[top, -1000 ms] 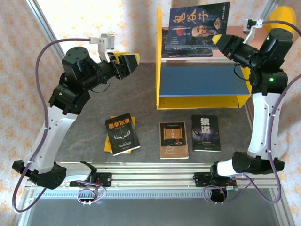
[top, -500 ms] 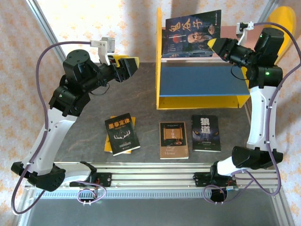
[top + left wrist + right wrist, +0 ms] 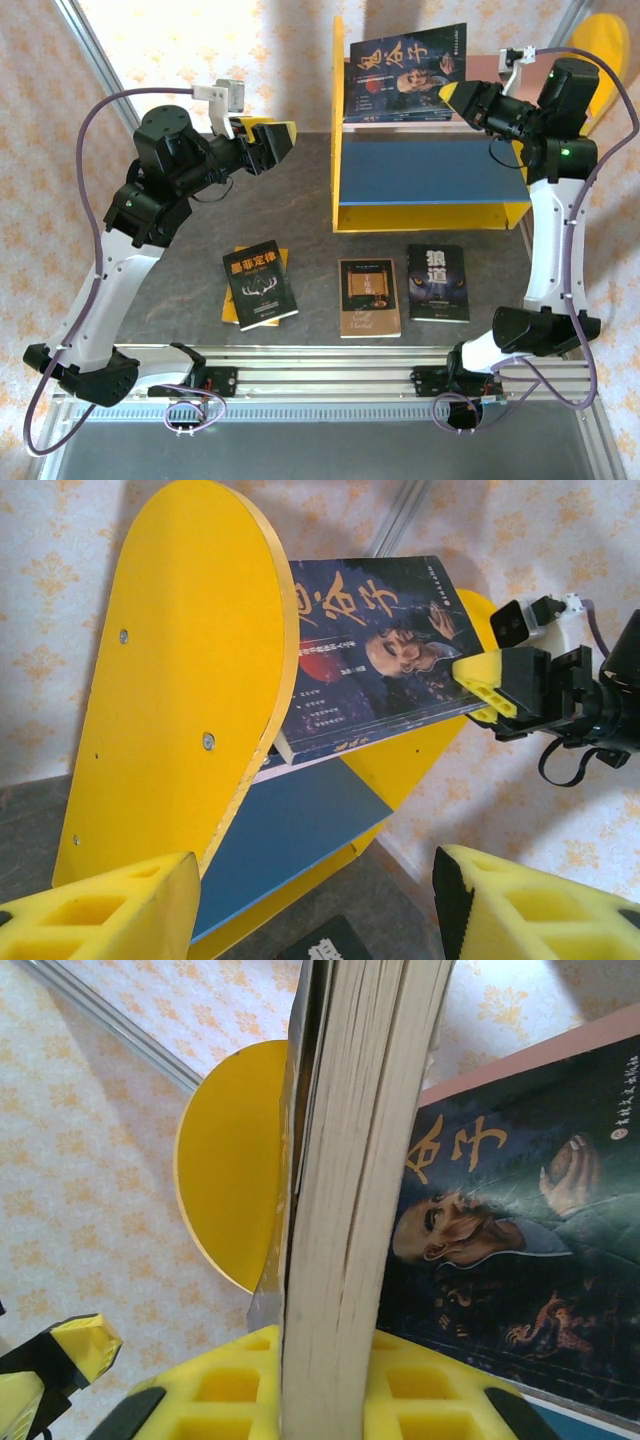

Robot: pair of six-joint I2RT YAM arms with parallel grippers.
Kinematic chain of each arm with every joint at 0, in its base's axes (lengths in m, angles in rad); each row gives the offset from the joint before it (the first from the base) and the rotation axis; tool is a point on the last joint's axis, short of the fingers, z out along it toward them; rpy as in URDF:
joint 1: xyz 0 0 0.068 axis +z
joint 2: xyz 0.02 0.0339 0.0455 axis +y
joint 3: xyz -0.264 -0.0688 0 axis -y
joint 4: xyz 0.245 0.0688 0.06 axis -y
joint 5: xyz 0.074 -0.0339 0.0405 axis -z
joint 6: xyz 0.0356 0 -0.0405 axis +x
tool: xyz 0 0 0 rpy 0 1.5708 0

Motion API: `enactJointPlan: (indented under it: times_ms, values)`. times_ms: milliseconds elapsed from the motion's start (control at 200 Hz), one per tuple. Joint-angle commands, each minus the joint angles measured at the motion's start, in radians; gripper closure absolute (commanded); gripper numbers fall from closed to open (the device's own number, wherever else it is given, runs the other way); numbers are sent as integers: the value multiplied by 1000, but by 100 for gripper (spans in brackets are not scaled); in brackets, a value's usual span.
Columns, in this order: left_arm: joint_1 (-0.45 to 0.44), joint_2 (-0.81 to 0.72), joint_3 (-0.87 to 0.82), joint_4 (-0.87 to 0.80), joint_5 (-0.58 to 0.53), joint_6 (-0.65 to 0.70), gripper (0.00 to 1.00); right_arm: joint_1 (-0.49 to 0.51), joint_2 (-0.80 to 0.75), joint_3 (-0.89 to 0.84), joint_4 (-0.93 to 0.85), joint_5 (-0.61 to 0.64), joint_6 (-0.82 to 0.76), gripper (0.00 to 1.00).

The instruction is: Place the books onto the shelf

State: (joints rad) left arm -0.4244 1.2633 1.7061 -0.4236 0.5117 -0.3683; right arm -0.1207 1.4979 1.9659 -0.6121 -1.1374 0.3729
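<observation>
The shelf (image 3: 339, 150) stands far right on the table (image 3: 290, 205). At its upper tier sits the dark portrait book (image 3: 405, 75), titled 鬼谷子, clamped by the right gripper (image 3: 455, 92). The right wrist view shows its page edges pinched. In front lie the black book (image 3: 260, 285) reading 墨菲定律 atop the yellow book (image 3: 230, 312), the brown book (image 3: 369, 296), and the wolf book (image 3: 438, 283) reading 狼道. The left gripper (image 3: 283, 135) hovers with jaws apart and empty.

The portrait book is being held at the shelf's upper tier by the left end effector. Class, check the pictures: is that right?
Not quite. It is the right end effector that is shut on the portrait book at the upper tier of the shelf, as the top external view shows. The left end effector stands open, apart from the book.
</observation>
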Motion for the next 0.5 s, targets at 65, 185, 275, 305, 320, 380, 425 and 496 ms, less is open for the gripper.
enactJointPlan:
  times_ms: [65, 185, 275, 305, 320, 380, 425, 496]
  values:
    - [-12, -12, 6, 0, 3, 1, 38, -4, 11, 44, 91, -52, 6, 98]
    - [-14, -10, 9, 3, 4, 0, 38, 3, 22, 45, 90, -53, 9, 96]
    - [-14, -6, 15, 0, 7, 0, 38, 7, 28, 46, 85, -45, 6, 94]
    - [-14, -4, 16, 1, 7, 0, 38, 7, 30, 46, 83, -40, 5, 94]
    - [-14, -4, 18, 1, 7, 0, 38, 8, 33, 49, 82, -39, 6, 93]
    - [-15, -2, 20, -1, 9, 0, 38, 9, 40, 56, 74, -34, 3, 92]
    - [-14, -2, 21, -1, 10, 0, 38, 9, 45, 62, 70, -32, 3, 91]
    - [-14, -4, 23, -2, 10, 3, 38, 9, 54, 76, 58, -22, -2, 91]
